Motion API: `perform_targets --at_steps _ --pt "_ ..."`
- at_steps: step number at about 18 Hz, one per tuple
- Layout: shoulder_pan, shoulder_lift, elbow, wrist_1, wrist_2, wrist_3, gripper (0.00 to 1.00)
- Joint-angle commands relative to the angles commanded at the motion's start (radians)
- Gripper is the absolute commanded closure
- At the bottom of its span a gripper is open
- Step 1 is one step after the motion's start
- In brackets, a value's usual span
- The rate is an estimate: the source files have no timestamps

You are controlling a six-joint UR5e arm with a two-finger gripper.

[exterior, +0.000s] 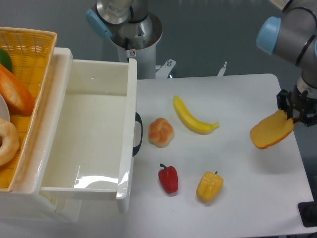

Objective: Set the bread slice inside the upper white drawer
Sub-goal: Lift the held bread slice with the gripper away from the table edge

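Two fingers [292, 115] pinch the flat, orange-crusted bread slice [271, 130].

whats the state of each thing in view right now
gripper: shut on the bread slice
bread slice: held, tilted, at the table's right edge
upper white drawer: pulled open, nothing inside
bread roll: resting on the table
banana: lying flat
red pepper: lying on its side
yellow pepper: lying on its side

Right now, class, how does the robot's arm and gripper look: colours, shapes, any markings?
The arm is made of silver-grey tubes with light-blue round joint caps. Its grey base column stands behind the table and carries a small red-and-white sticker. The gripper is black and blocky. No cables show clearly.
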Motion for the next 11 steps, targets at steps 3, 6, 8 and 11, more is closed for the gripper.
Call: perform_targets --at_steps 3,6,8,11 --pt "0.000 0.006 0.000 -0.015 0.000 0.000 1.00" --pt "-0.005 0.011 -0.002 -0.018 -0.002 -0.002 1.00" --pt "-0.011 0.020 -0.011 -0.023 -0.003 -0.011 1.00" --pt "-0.020 0.054 -0.031 -0.028 -0.038 -0.018 1.00"
